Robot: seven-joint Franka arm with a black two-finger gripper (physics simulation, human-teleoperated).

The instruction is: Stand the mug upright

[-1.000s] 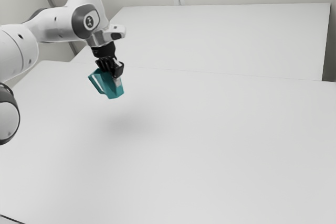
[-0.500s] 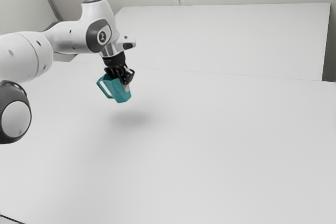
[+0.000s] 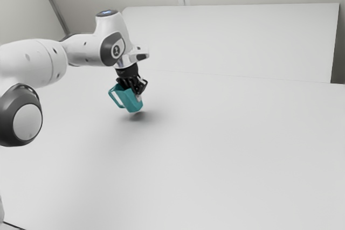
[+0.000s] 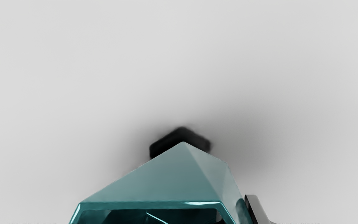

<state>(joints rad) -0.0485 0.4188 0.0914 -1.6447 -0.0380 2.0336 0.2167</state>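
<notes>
In the exterior view my gripper (image 3: 135,86) is shut on the teal mug (image 3: 129,99), holding it tilted just above the table, its base end angled down toward the view's right and its handle toward the view's left. In the wrist view the mug (image 4: 154,183) has its open rim nearest the hand. There, my gripper (image 4: 235,213) pinches the mug's side wall, with one finger (image 4: 256,208) against the outside and a small part of the other visible inside the rim. Most of that inner finger is hidden.
A broad white table (image 3: 226,149) lies under the mug, with a dark shadow close below the mug's base. Behind it, in the exterior view, is another white surface (image 3: 232,39) in front of a pale wall.
My arm has carried the mug down and toward the exterior view's right, closer to the table. The mug's shadow has grown darker and nearer to it. The grip is unchanged.
</notes>
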